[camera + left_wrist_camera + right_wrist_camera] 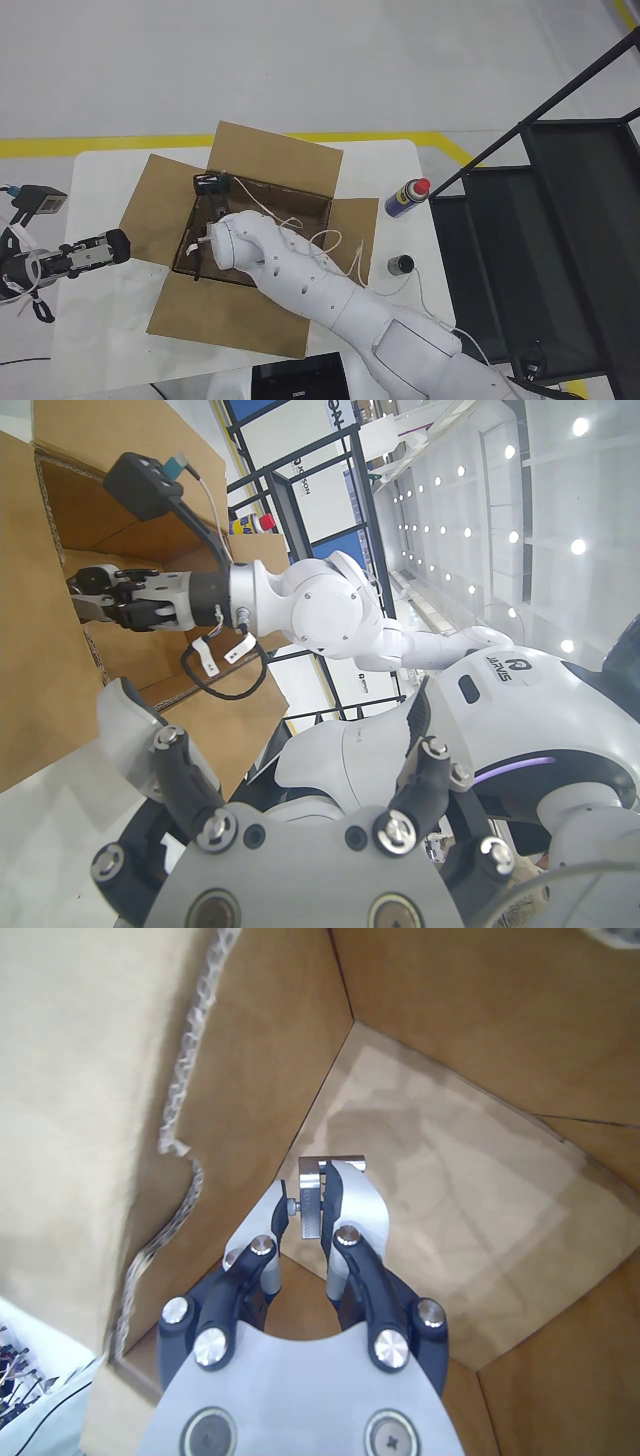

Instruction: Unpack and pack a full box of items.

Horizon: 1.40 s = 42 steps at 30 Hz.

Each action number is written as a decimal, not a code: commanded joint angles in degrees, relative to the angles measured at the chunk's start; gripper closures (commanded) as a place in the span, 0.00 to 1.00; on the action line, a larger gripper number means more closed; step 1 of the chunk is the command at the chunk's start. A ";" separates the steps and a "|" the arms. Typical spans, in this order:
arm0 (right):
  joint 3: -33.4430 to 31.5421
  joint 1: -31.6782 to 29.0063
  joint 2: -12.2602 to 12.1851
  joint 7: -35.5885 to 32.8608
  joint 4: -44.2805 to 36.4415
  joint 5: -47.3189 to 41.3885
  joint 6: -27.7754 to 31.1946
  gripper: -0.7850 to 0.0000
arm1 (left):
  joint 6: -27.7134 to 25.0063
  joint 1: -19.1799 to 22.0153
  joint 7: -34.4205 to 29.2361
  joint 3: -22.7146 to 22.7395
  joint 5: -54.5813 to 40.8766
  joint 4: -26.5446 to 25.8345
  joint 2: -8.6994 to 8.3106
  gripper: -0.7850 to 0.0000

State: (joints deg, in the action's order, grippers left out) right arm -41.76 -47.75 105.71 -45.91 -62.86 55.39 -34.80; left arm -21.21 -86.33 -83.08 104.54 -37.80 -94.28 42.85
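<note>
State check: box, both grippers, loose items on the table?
cardboard box: open, flaps folded out.
right gripper: inside the box, fingers shut on the metal block.
metal block: gripped, inside the box.
left gripper: fingers open, empty, beside the box.
spray can: upright, cap on, outside the box.
small dark cylinder: upright, outside the box.

What I can't see
From above, my right arm (290, 265) covers much of the box (275, 150) floor; the small metal piece (309, 1210) is half masked inside my right gripper (311, 1189).
</note>
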 commanded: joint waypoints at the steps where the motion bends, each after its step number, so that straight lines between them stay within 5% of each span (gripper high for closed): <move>1: -2.05 -3.54 -1.82 -2.98 -7.34 3.29 2.53 1.00 | 0.00 0.00 0.00 0.00 0.00 0.00 0.00 0.00; 9: -14.37 -20.78 -8.38 -10.61 -34.41 11.72 19.37 1.00 | 0.00 0.00 0.00 0.00 0.00 0.00 0.00 0.00; 19: -24.93 -37.47 -11.78 -8.97 -57.74 5.87 31.43 1.00 | 0.00 0.00 0.00 0.00 0.00 0.00 0.00 0.00; 42: -25.98 -39.77 -12.12 -7.66 -59.54 2.77 33.24 1.00 | 0.00 0.00 0.00 0.00 0.00 0.00 0.00 0.00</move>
State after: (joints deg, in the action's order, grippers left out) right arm -67.73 -87.53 93.59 -53.57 -122.40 58.16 -1.57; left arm -21.21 -86.33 -83.08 104.54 -37.80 -94.28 42.85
